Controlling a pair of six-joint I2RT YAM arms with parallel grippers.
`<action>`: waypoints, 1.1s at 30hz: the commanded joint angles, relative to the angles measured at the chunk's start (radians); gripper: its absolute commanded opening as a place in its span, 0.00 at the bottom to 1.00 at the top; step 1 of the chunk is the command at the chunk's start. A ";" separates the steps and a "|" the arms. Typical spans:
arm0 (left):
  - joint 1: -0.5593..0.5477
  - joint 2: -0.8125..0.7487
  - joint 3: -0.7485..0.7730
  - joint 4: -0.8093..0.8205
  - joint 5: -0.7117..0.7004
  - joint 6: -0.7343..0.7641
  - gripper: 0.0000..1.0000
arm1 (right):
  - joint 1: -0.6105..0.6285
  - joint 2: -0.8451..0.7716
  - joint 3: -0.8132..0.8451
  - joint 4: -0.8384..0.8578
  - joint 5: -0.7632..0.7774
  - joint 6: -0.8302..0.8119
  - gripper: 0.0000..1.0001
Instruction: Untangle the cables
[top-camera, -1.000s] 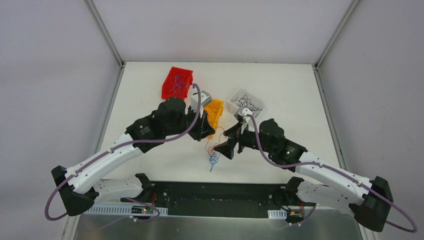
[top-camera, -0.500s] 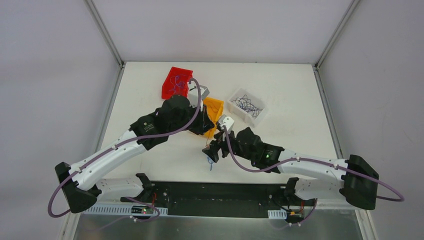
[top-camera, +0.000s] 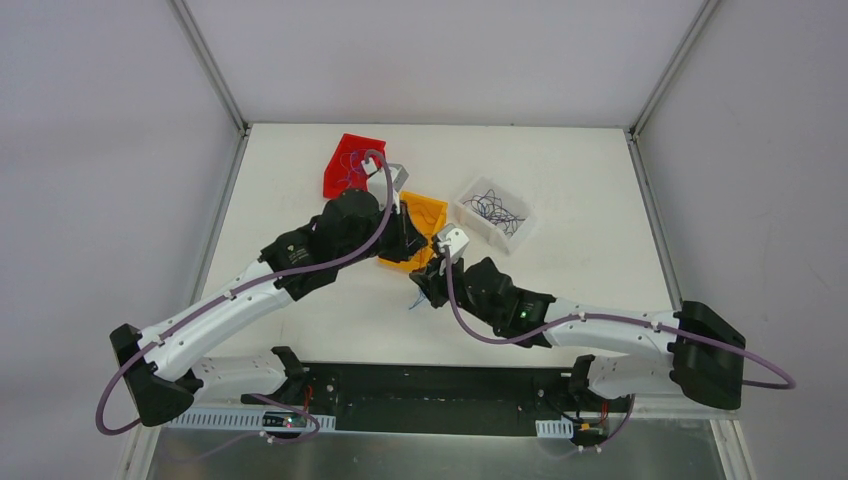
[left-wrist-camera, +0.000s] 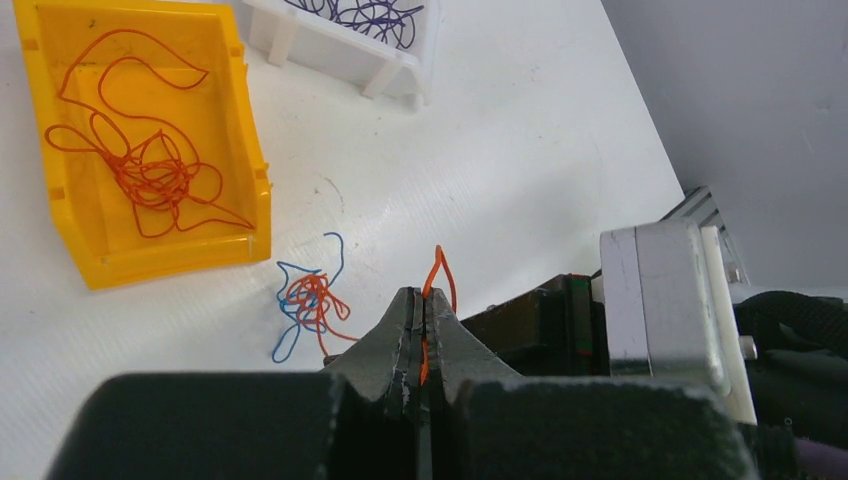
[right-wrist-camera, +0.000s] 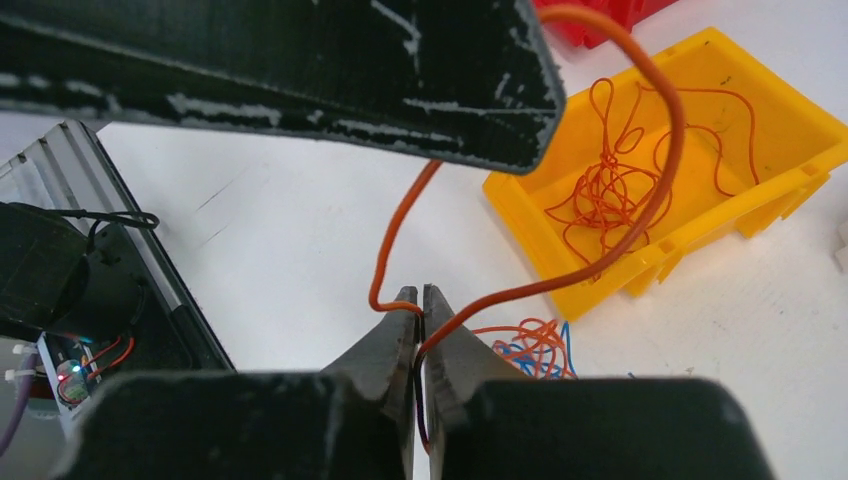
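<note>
A small knot of blue and orange cables (left-wrist-camera: 305, 303) lies on the white table just in front of the yellow bin (left-wrist-camera: 170, 255). It also shows in the right wrist view as a tangle (right-wrist-camera: 532, 347). My left gripper (left-wrist-camera: 425, 300) is shut on a loop of orange cable (left-wrist-camera: 441, 272). My right gripper (right-wrist-camera: 420, 295) is shut on the same orange cable (right-wrist-camera: 655, 200), which arcs up to the left gripper above it. From above, the left gripper (top-camera: 412, 243) and right gripper (top-camera: 422, 283) are close together beside the bin.
The yellow bin (top-camera: 425, 212) holds loose orange wires. A red bin (top-camera: 350, 165) with blue wires stands behind it, and a white bin (top-camera: 495, 212) with dark wires is to the right. The right wrist's silver camera block (left-wrist-camera: 655, 300) is close beside my left fingers.
The right arm swung left to the tangle and its jaws went from open to shut on the orange cable. The left gripper shifted slightly back, still holding the cable.
</note>
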 joint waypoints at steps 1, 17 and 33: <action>-0.001 -0.015 -0.012 0.057 -0.035 -0.043 0.02 | 0.009 0.003 0.053 0.065 0.046 0.051 0.00; 0.133 -0.272 -0.243 0.123 0.118 0.061 0.99 | -0.060 -0.274 0.087 -0.240 0.165 0.173 0.00; 0.096 -0.252 -0.502 0.655 0.393 0.185 0.97 | -0.192 -0.234 0.479 -0.569 -0.072 0.384 0.00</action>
